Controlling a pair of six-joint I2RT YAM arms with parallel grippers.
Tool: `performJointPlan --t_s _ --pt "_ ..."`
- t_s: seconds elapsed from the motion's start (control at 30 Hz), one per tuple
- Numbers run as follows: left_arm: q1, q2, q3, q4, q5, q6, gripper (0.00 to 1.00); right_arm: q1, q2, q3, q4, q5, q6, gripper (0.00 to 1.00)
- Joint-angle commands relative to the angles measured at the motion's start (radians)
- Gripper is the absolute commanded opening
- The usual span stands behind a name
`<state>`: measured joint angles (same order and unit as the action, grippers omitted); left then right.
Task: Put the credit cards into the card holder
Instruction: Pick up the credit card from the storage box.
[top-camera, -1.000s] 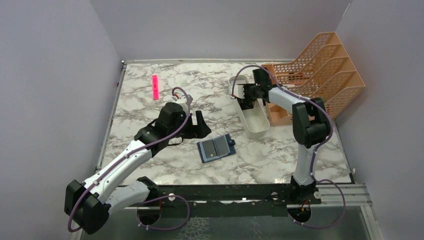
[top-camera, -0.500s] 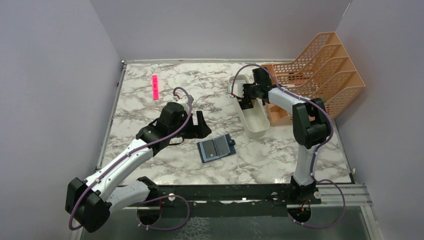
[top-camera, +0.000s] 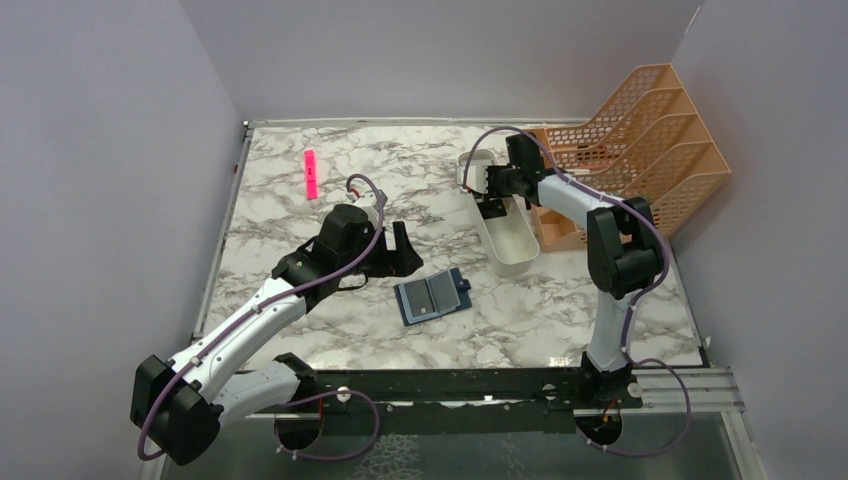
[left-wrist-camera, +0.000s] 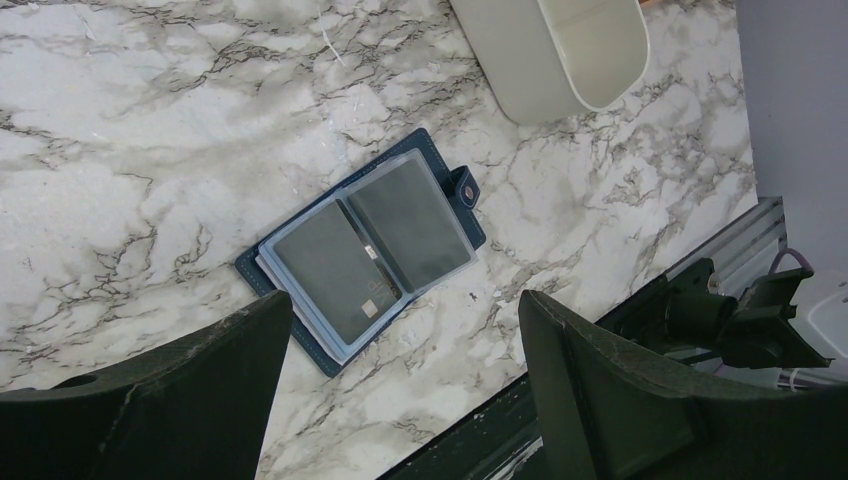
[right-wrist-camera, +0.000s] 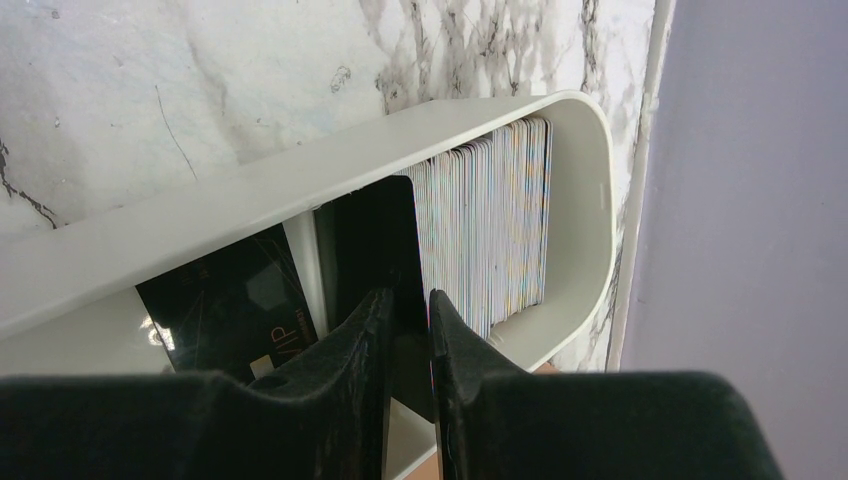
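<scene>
the right gripper (right-wrist-camera: 409, 305) reaches down into the far end of the long white tray (right-wrist-camera: 592, 190), and its two fingers are part open around a black card (right-wrist-camera: 375, 235) that stands upright on its edge, one finger to each side. just beside that card, towards the rounded end of the tray, a tight row of credit cards (right-wrist-camera: 490, 220) stands on edge, pale edges up. on the other side, a second black card (right-wrist-camera: 225, 300) with gold lettering leans low inside the tray

the card holder (left-wrist-camera: 365, 250) lies opened flat on the marble table (top-camera: 290, 225), near the tray's near end and apart from it, its clear sleeves facing up with a grey card showing in each and its snap tab (left-wrist-camera: 462, 185) sticking out on one side

the left gripper (left-wrist-camera: 405, 330) hangs above the table beside the card holder, fingers spread wide and grasping nothing

an orange mesh rack (top-camera: 650, 130) stands at the far right corner, just to the right of the tray, and a pink marker (top-camera: 310, 173) lies far left
</scene>
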<state>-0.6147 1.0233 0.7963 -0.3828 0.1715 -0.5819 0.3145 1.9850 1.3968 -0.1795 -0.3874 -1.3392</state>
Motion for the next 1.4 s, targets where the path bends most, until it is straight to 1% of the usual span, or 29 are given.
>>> performJointPlan --t_s 0.0,0.2,0.4,0.6,0.67,0.8,0.83,0.93,1.13,1.37 --pt "0.003 -0.005 -0.003 0.031 0.012 0.011 0.87 0.001 -0.042 0.028 0.022 -0.016 0.002 0.23" --pt "0.003 -0.010 -0.006 0.031 0.013 0.008 0.87 0.001 -0.050 0.021 0.013 -0.021 0.000 0.22" --pt "0.003 -0.012 -0.005 0.031 0.014 0.007 0.87 0.000 -0.051 0.034 0.007 -0.020 0.001 0.23" --pt "0.003 -0.012 -0.005 0.031 0.014 0.006 0.87 0.000 -0.053 0.051 -0.042 -0.030 -0.009 0.22" --pt "0.003 -0.012 -0.006 0.031 0.014 0.005 0.87 0.000 -0.058 0.048 -0.064 -0.027 -0.013 0.18" --pt "0.002 -0.014 -0.005 0.030 0.016 0.004 0.87 0.000 -0.073 0.038 -0.089 -0.027 -0.011 0.17" --pt "0.003 -0.012 -0.006 0.031 0.016 0.005 0.87 0.000 -0.074 0.034 -0.088 -0.027 -0.011 0.14" --pt "0.003 -0.014 -0.004 0.031 0.020 0.004 0.87 0.000 -0.082 0.026 -0.087 -0.026 -0.011 0.02" --pt "0.003 -0.025 -0.004 0.032 0.020 -0.001 0.87 0.000 -0.112 -0.004 -0.087 -0.019 -0.001 0.01" --pt "0.003 -0.022 -0.005 0.045 0.031 -0.010 0.87 0.000 -0.207 -0.086 -0.078 -0.009 0.042 0.01"
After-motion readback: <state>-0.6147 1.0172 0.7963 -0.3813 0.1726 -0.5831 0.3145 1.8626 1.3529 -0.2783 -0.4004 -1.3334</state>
